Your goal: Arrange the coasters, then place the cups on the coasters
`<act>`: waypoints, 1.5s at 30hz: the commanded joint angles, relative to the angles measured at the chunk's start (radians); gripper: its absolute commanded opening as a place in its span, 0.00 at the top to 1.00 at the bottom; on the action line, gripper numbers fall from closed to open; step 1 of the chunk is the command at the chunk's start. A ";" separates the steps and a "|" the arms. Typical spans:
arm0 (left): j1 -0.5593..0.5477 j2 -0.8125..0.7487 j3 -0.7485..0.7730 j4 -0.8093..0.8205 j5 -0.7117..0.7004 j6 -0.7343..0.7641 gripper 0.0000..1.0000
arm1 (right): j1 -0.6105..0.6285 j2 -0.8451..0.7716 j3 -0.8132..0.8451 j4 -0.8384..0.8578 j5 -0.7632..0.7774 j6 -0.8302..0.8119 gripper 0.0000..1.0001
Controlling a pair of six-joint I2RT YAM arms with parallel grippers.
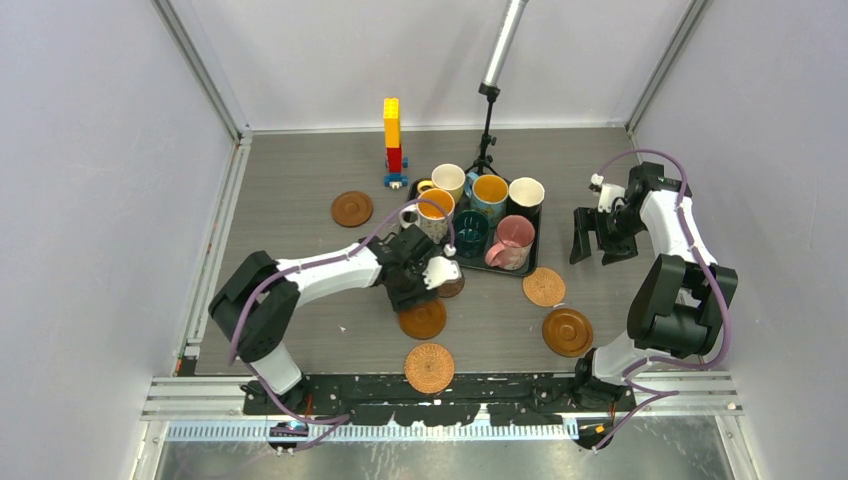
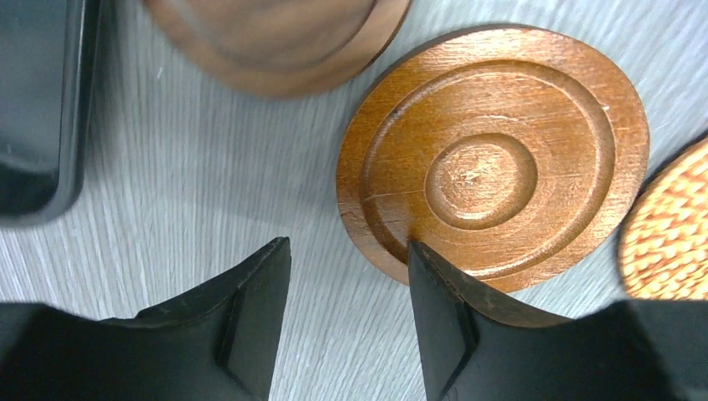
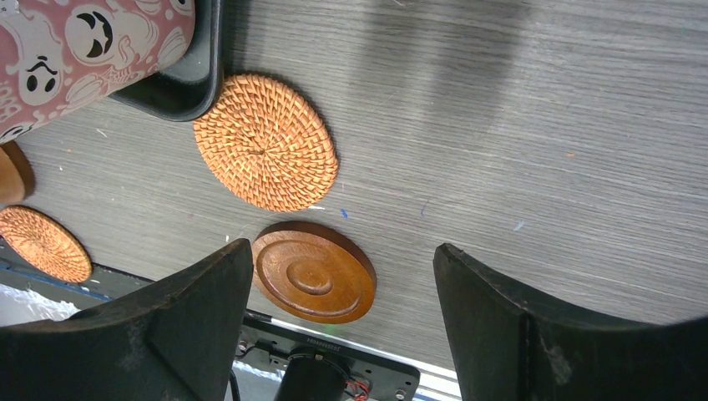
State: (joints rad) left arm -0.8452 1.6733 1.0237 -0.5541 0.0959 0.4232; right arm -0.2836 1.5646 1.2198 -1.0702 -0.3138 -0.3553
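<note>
Six cups stand on the black tray point(image 1: 533, 262): cream-yellow point(image 1: 447, 180), blue point(image 1: 489, 192), white point(image 1: 525, 195), patterned point(image 1: 434, 212), teal point(image 1: 470, 232) and pink point(image 1: 512, 242). My left gripper point(image 1: 425, 285) point(image 2: 346, 246) is low and open over bare table. Its right fingertip point(image 2: 434, 284) overlaps the rim of a glossy brown coaster point(image 2: 493, 167) point(image 1: 422, 319). A dark brown coaster point(image 2: 275, 42) lies just beyond. Woven coasters point(image 1: 544, 287) lie at the front point(image 1: 429, 367) and near the tray point(image 3: 265, 142). Other brown coasters lie far left point(image 1: 352, 208) and front right point(image 1: 567, 331) point(image 3: 314, 271). My right gripper point(image 1: 590, 245) point(image 3: 342, 249) hangs open, empty.
A yellow-red-blue brick tower point(image 1: 392, 140) stands behind the tray, next to a black camera stand point(image 1: 487, 130). The tray's corner point(image 2: 33, 109) is close to my left gripper. Side walls close in the table; the arm bases sit along the near edge.
</note>
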 commanded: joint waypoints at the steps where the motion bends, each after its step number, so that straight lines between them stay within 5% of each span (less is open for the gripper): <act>1: 0.098 -0.037 -0.094 -0.098 -0.070 0.088 0.45 | -0.004 -0.002 0.045 0.013 -0.016 0.015 0.16; 12: 0.458 -0.130 -0.172 -0.157 -0.063 0.273 0.45 | -0.004 0.007 0.054 0.013 -0.024 0.028 0.17; 21: 0.810 -0.060 -0.045 -0.184 -0.001 0.345 0.44 | -0.002 0.029 0.074 0.013 -0.036 0.049 0.17; 32: 0.890 -0.151 0.025 -0.255 0.213 0.279 0.29 | -0.003 0.041 0.093 0.009 -0.039 0.056 0.17; 45: 0.873 -0.057 -0.008 -0.163 0.157 0.232 0.25 | 0.000 0.058 0.114 0.003 -0.044 0.054 0.17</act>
State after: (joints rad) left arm 0.0376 1.5879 1.0275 -0.7597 0.2615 0.6720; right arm -0.2836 1.6253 1.2888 -1.0702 -0.3401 -0.3080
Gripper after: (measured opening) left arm 0.758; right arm 0.831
